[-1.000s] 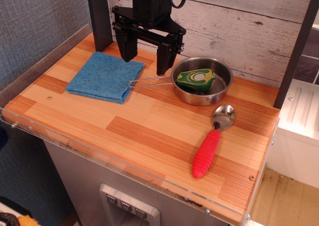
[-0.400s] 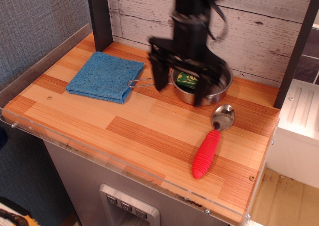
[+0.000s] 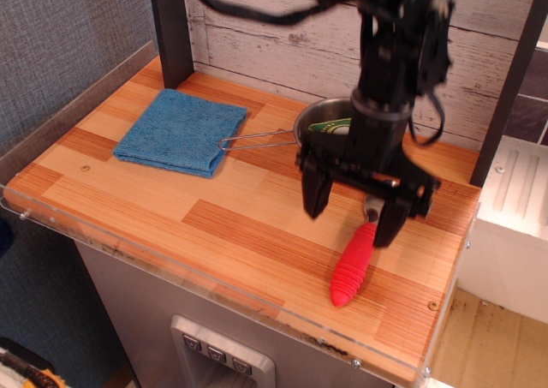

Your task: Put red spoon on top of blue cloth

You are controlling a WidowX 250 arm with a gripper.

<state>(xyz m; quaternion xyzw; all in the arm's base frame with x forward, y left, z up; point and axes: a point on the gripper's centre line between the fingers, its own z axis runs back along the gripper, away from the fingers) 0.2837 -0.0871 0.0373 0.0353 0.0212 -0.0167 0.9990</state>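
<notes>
Lying on the wooden tabletop point(image 3: 248, 225), the red spoon point(image 3: 354, 264) sits just below and slightly right of the gripper point(image 3: 351, 217), its ribbed handle running from the near edge up toward the partly hidden silver bowl. The fingers are spread wide apart, holding nothing, and one finger point(image 3: 390, 221) overlaps the handle's upper end. That long axis lies roughly crosswise to the open gap. The blue cloth point(image 3: 181, 131) lies well away to the gripper's left, beyond the steel pan point(image 3: 321, 118).
</notes>
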